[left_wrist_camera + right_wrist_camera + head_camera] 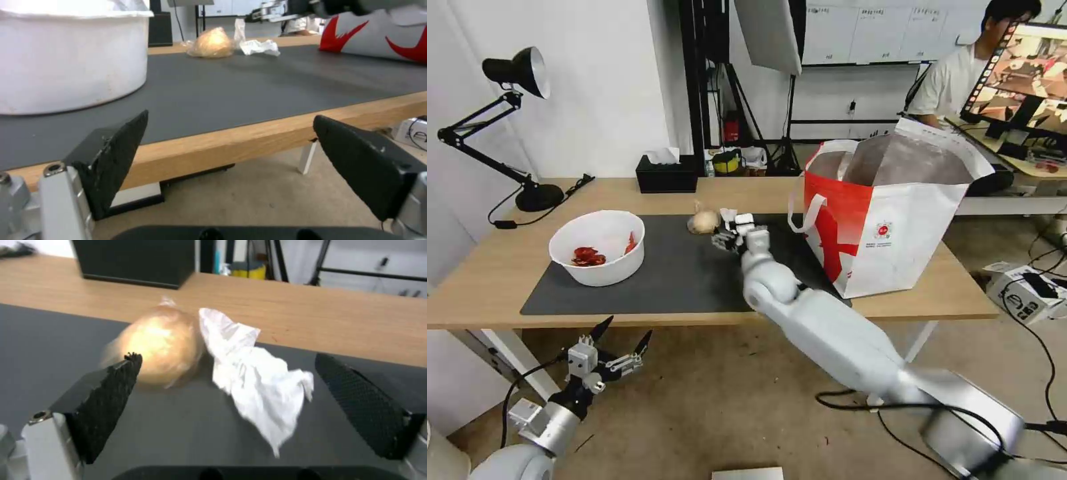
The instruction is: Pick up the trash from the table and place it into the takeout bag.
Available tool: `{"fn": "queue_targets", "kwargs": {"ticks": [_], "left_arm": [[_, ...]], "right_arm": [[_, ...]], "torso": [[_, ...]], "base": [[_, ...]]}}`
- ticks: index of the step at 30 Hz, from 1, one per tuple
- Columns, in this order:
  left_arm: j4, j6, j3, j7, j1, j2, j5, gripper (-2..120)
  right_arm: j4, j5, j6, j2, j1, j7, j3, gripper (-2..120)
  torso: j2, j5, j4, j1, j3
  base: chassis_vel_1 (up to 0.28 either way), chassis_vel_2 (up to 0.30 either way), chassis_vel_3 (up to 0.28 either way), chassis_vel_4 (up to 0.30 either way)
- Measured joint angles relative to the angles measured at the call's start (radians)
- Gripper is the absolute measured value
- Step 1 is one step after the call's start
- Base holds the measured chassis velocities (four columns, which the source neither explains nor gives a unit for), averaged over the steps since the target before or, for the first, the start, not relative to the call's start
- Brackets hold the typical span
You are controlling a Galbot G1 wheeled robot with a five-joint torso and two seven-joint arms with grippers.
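Head view: 1 white bowl with red scraps, 1 beige lump and 1 takeout bag stand on the surface; the right end effector reaches beside the lump, while the left end effector hangs below the surface edge.

Left wrist view: its fingers are spread, released.

Right wrist view: splayed fingers bracket 1 crumpled tissue touching the lump, lying lengthwise away from the camera.

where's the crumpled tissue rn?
The tissue lies on the dark mat, touching the beige lump, at the mat's far edge. The open right gripper sits just short of it.
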Motion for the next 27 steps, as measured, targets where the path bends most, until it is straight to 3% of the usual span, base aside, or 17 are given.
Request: {"fn": "queue_targets", "kwargs": {"ticks": [7, 10, 27], "left_arm": [[0.006, -0.007, 0.000, 0.001, -0.001, -0.001, -0.001, 100], [0.006, -0.008, 0.000, 0.001, -0.003, -0.001, -0.002, 100], [-0.011, -0.021, 0.000, 0.002, 0.001, -0.008, -0.003, 100]], "right_arm": [[-0.209, -0.050, -0.005, 0.121, 0.074, -0.003, 0.055, 100], [-0.245, -0.056, -0.006, 0.137, 0.088, -0.007, 0.071, 100], [-0.407, -0.051, -0.021, 0.124, 0.116, -0.170, 0.094, 100]], "torso": [[0.000, 0.0000, 0.0003, 0.000, 0.000], [0.000, 0.0001, 0.0002, 0.000, 0.000], [0.000, 0.0004, -0.0001, 0.000, 0.000]], "base": [[0.000, 0.000, 0.000, 0.000], [0.000, 0.000, 0.000, 0.000], [0.000, 0.000, 0.000, 0.000]]}}
